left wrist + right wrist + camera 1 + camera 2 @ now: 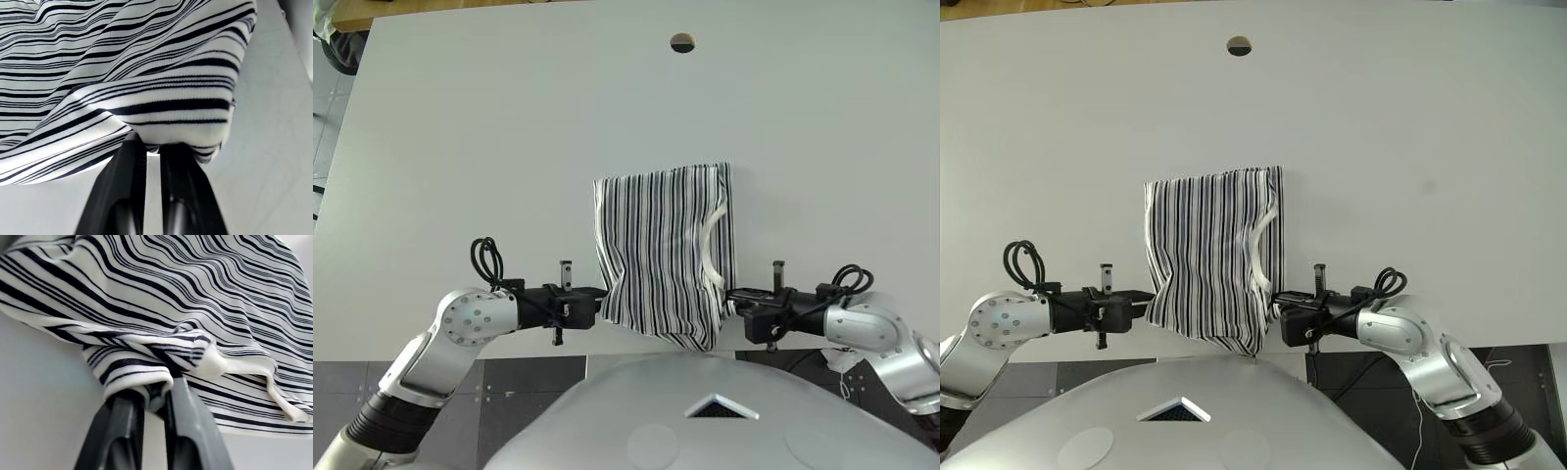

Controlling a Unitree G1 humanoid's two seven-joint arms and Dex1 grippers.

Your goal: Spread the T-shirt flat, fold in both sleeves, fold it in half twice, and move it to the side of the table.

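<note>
A black-and-white striped T-shirt (661, 245) lies folded into a narrow panel on the white table (509, 147), its near end close to the front edge. My left gripper (603, 293) is shut on the shirt's near left corner (161, 132). On the other side, my right gripper (728, 295) is shut on the near right corner (146, 367), beside the white collar band (710, 245). Both pinch the cloth between dark fingers (127, 196), seen close up in the wrist views.
A round cable hole (682, 42) sits in the table near its far edge. Bare tabletop stretches to the left, right and beyond the shirt. The table's front edge (538, 343) runs just under both grippers.
</note>
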